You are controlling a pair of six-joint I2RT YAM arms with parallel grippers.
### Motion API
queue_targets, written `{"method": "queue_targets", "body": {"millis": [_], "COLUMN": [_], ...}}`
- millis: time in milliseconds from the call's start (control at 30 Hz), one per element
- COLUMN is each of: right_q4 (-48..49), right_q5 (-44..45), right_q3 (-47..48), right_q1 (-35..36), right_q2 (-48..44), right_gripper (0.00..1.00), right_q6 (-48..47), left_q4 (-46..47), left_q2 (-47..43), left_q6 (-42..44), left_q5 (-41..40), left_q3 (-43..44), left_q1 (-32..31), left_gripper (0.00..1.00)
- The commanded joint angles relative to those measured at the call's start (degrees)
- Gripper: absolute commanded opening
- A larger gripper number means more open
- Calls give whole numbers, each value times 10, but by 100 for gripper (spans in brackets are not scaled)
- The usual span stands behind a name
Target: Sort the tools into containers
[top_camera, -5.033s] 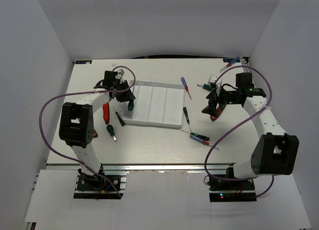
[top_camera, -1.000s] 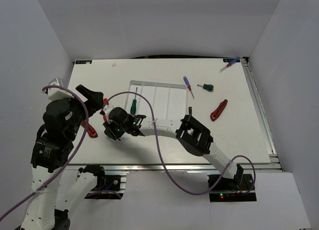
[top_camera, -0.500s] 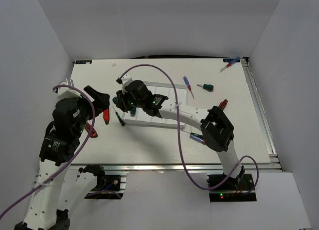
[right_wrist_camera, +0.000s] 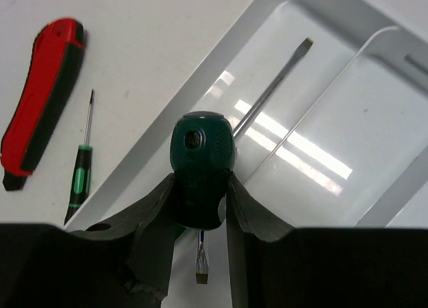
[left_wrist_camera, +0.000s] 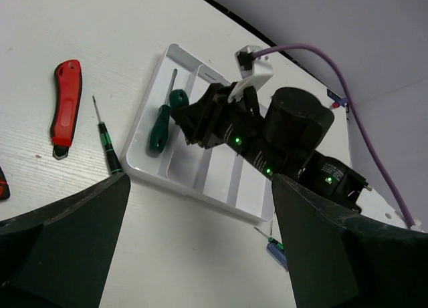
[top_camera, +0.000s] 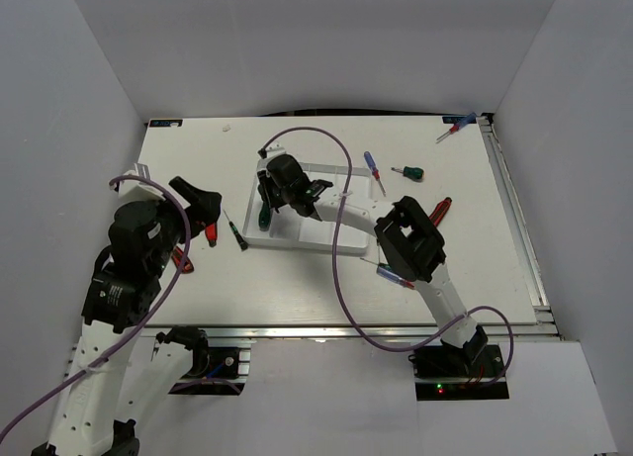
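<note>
On a white table (top_camera: pixel 475 258) boxed in by plain white walls (top_camera: pixel 297 50), the right gripper (right_wrist_camera: pixel 200 194) clamped a green-handled screwdriver (right_wrist_camera: pixel 202 161) above the white tray's (right_wrist_camera: pixel 314 27) end compartment nearest the left arm, while the left gripper (top_camera: pixel 201 201) hung wide open over the table's left side.

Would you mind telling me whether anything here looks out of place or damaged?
Nothing stands out. The right gripper holds a green screwdriver over an end compartment of the tray, where another screwdriver lies flat; nothing looks spilled or broken.
</note>
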Motion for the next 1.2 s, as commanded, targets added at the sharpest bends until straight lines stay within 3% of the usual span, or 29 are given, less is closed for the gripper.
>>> {"method": "queue_targets", "body": {"millis": [0, 233, 333, 600, 700, 800, 833, 933, 1033, 1167], "right_q4": [42, 50, 59, 64, 65, 58, 49, 18, -67, -172], "right_q5": [17, 22, 44, 46, -21, -241, -360, -492, -531, -489], "right_q3": [49, 80, 93, 88, 84, 68, 60, 2, -42, -121], "right_q1": [-4, -5, -6, -20, -29, -64, -75, -133, -173, -264], "right_q2": [4, 39, 50, 46, 6, -48, -63, -122, -170, -227], "right_gripper": [17, 31, 45, 63, 73, 85, 89, 89, 89, 89], "right_q6": [14, 29, 24, 12, -30, -123, -145, -236, -311, -408], "left_q4": [6, 6, 6, 10, 18, 31, 36, 78, 107, 153], "left_q2": [11, 16, 13, 14, 19, 24, 24, 26, 38, 71], "left_q6": [-8, -10, -16, -23, -22, -21, -21, -21, -20, -3], "left_q5": [13, 17, 21, 31, 38, 51, 60, 85, 98, 140], "left_q3": [-6, -13, -22, -35, -43, -64, -72, -111, -145, -164], "left_q1": [2, 2, 2, 2, 2, 2, 2, 2, 2, 2], "left_gripper": [98, 98, 98, 98, 98, 98, 98, 98, 98, 98]}}
